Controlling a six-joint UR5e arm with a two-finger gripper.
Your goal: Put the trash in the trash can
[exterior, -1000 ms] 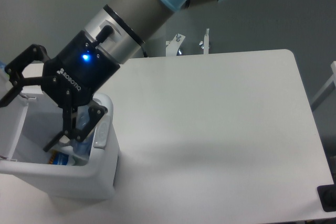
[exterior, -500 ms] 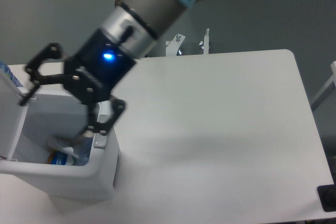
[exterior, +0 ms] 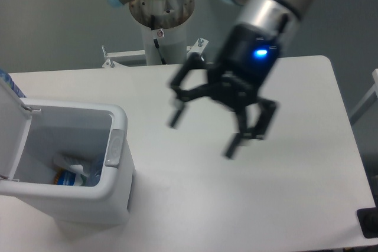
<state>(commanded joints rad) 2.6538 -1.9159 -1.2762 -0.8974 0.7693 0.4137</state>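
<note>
A pale grey-white rectangular plastic trash can (exterior: pixel 116 188) is sitting at the lower left of the frame with its lid standing open, and a crushed clear plastic bottle with a blue cap (exterior: pixel 75 173) is lying inside at the bottom beside something orange. The black two-finger gripper (exterior: pixel 204 135) is hanging blurred over the white table (exterior: pixel 307 163) near the frame's centre, fingers spread wide, holding nothing.

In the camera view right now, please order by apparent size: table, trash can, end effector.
1. table
2. trash can
3. end effector, though it is blurred and nearer the camera, so it looks bigger than it is.
</note>
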